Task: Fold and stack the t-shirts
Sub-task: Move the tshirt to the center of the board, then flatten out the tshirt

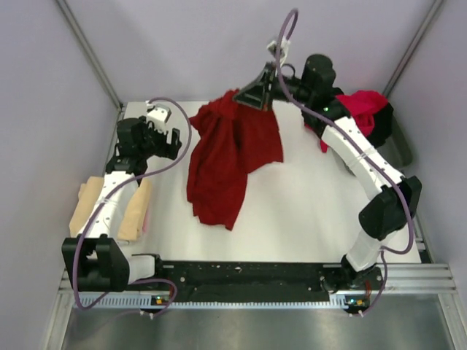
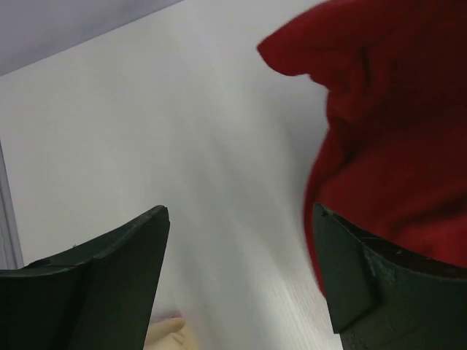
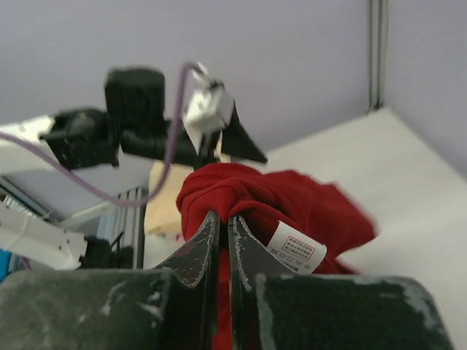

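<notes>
The dark maroon t-shirt (image 1: 230,160) hangs crumpled from my right gripper (image 1: 257,98), which is shut on its collar at the table's back middle; its lower part trails on the white table. The right wrist view shows the jaws closed on the cloth (image 3: 292,204) beside a white label (image 3: 295,248). My left gripper (image 1: 162,138) is open and empty at the back left, just left of the shirt (image 2: 394,138). A folded beige t-shirt (image 1: 135,208) lies at the left edge under my left arm. A bright red t-shirt (image 1: 361,109) and a black t-shirt (image 1: 385,120) are heaped at the back right.
Lilac walls close in the table (image 1: 306,204) on three sides. A grey-green tray (image 1: 401,146) sits at the far right under the heap. Purple cables loop off both wrists.
</notes>
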Controlling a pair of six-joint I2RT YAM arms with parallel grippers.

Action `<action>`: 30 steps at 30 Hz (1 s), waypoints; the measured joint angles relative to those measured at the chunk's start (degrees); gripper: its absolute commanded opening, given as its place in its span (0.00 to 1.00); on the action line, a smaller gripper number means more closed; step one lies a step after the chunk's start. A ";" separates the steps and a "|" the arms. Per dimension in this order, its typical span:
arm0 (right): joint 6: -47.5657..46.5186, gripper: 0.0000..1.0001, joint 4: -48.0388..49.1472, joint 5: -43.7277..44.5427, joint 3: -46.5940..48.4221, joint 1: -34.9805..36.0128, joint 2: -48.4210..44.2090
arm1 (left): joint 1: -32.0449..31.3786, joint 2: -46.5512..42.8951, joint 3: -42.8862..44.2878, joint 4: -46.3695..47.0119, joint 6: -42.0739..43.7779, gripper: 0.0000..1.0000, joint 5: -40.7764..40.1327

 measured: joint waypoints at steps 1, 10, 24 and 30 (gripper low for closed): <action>-0.87 0.00 -0.74 -0.85 -3.65 -0.28 -0.79 | 0.00 0.00 -0.02 -0.04 0.90 0.78 0.92; -1.97 0.00 -4.46 0.94 -34.67 -12.87 -6.45 | -5.64 4.46 -0.59 -6.99 12.48 0.73 3.74; -6.75 0.83 -30.45 41.07 -39.32 -19.28 -6.69 | -8.04 18.58 -1.25 -19.39 17.88 0.75 -6.21; -14.56 0.75 -31.23 45.22 -38.88 -16.11 -8.50 | -8.04 20.57 -2.23 -22.12 18.75 0.11 -7.69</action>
